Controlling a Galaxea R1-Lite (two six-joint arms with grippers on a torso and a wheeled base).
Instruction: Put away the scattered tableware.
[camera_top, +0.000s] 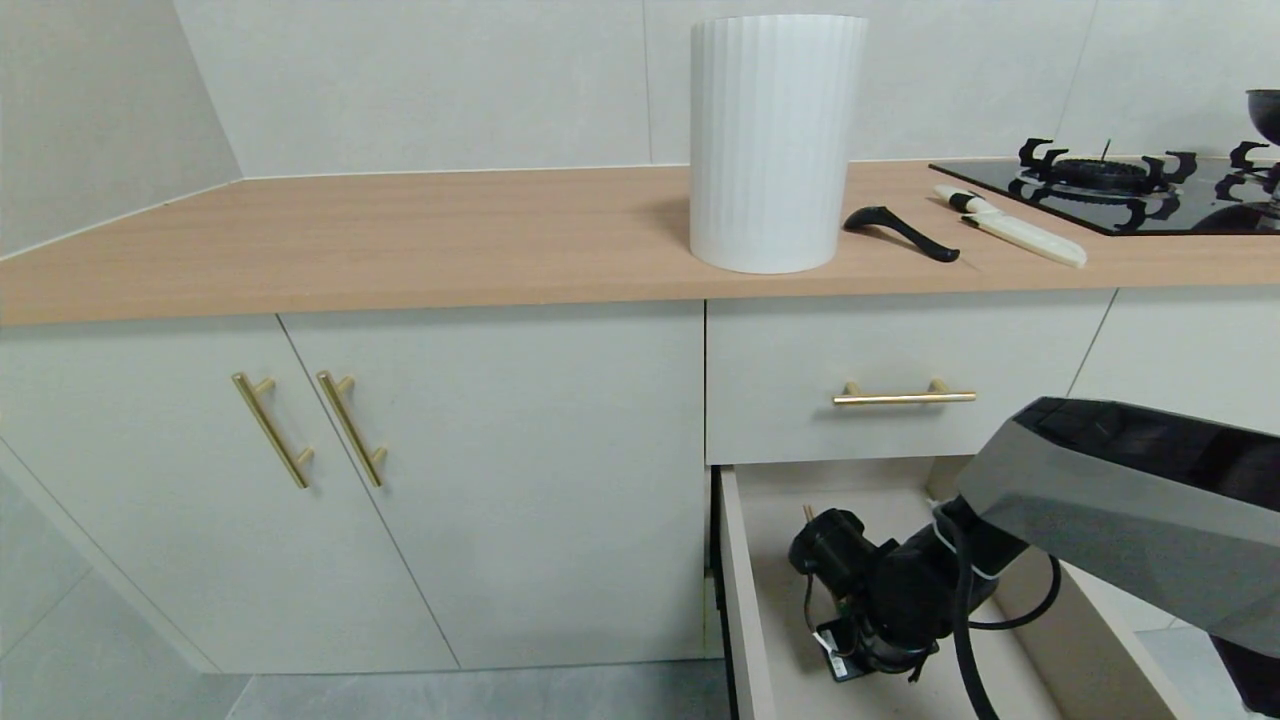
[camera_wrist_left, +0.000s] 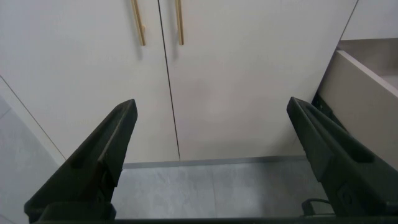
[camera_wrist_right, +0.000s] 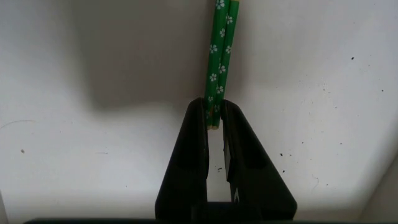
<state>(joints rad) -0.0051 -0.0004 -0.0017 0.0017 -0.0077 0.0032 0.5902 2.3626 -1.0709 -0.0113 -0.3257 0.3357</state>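
A pair of green chopsticks (camera_wrist_right: 219, 56) with white flower print lies over the pale floor of the open drawer (camera_top: 745, 570). My right gripper (camera_wrist_right: 215, 115) is down inside that drawer, shut on the chopsticks' near end. In the head view the right gripper (camera_top: 825, 540) sits low in the drawer, with a tan chopstick tip (camera_top: 808, 513) poking up beside it. A black spoon (camera_top: 900, 230) and a white knife (camera_top: 1010, 227) lie on the wooden countertop (camera_top: 350, 235). My left gripper (camera_wrist_left: 211, 109) hangs open before the cabinet doors (camera_wrist_left: 205, 81), holding nothing.
A tall white ribbed container (camera_top: 770, 140) stands on the counter left of the spoon. A black gas hob (camera_top: 1110, 180) is at the back right. A shut drawer with a gold handle (camera_top: 904, 397) sits above the open one. Grey floor (camera_wrist_left: 211, 193) lies below the doors.
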